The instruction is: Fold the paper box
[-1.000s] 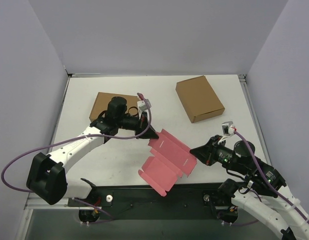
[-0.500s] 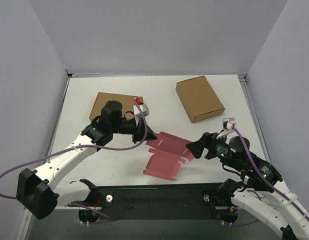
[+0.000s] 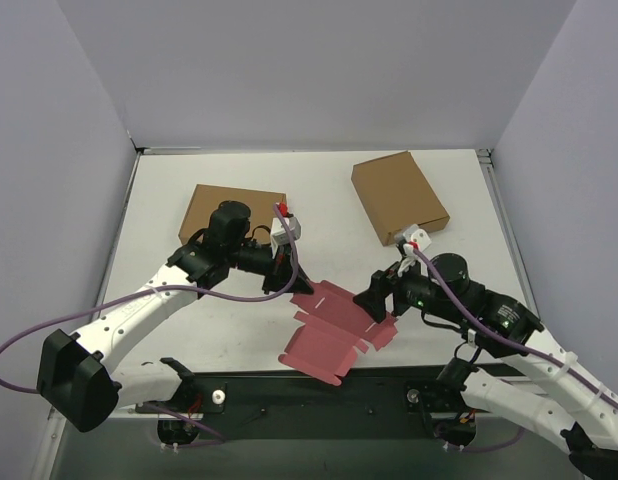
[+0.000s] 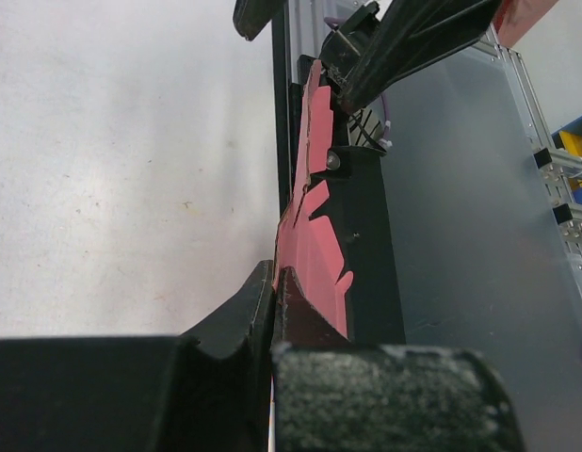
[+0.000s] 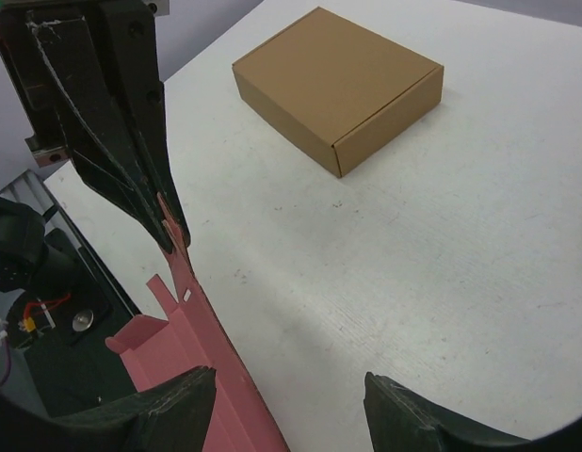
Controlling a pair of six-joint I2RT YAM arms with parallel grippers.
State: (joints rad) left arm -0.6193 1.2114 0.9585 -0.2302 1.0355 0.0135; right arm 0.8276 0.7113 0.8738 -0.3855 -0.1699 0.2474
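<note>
The paper box (image 3: 334,325) is a flat pink die-cut sheet with tabs, near the table's front edge, its near part over the black base rail. My left gripper (image 3: 300,286) is shut on a tab at the sheet's far left corner and lifts that corner. In the left wrist view the gripper (image 4: 274,281) pinches the pink card (image 4: 315,240). My right gripper (image 3: 371,299) hangs open over the sheet's right edge. In the right wrist view the gripper (image 5: 286,405) has its jaws wide apart, with the sheet (image 5: 192,348) running under the left finger (image 5: 164,407).
Two shut brown cardboard boxes sit at the back: one (image 3: 399,197) at the right, one (image 3: 217,208) at the left, partly hidden behind my left arm. The black base rail (image 3: 389,385) runs along the near edge. Grey walls enclose the table.
My right gripper has opened, let go of the sheet's right edge, and moved left and farther in. The sheet's right side has dropped lower. My left gripper keeps its pinch.
</note>
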